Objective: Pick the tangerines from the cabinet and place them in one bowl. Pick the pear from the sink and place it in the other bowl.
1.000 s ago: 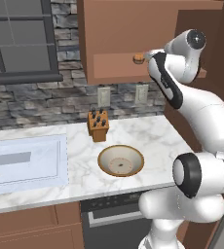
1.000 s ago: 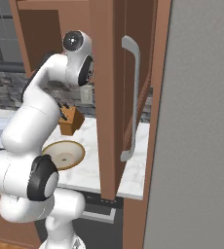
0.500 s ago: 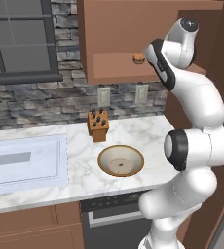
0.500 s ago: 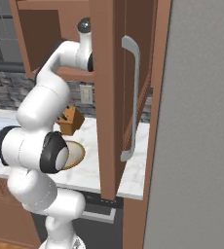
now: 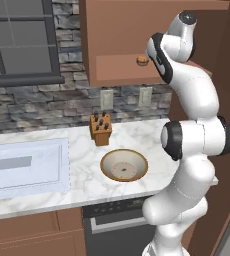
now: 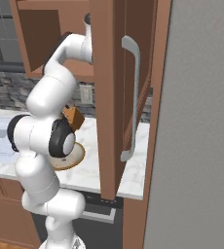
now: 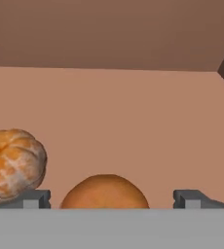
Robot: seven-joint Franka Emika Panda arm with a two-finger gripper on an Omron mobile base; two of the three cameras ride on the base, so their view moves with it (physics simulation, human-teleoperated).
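In the hand view, two tangerines lie on the cabinet shelf (image 7: 133,136). The duller tangerine (image 7: 104,192) sits low in the middle, between the fingertips of my open gripper (image 7: 112,199). A brighter, segmented tangerine (image 7: 12,164) lies just left of the left fingertip (image 7: 33,198). From the left base view my hand (image 5: 157,54) reaches into the open cabinet (image 5: 118,45), right beside a tangerine (image 5: 142,60) on the shelf. The tan-rimmed bowl (image 5: 107,159) stands on the counter below. The pear and the other bowl are out of view.
A knife block (image 5: 101,129) stands behind the bowl against the stone wall. The sink (image 5: 22,167) lies at the left of the marble counter (image 5: 82,150). The open cabinet door (image 6: 106,97) hides my hand in the right base view.
The arm has swung upward and pushed the hand further into the cabinet toward the tangerines. The jaws stayed open and the fruits have not moved.
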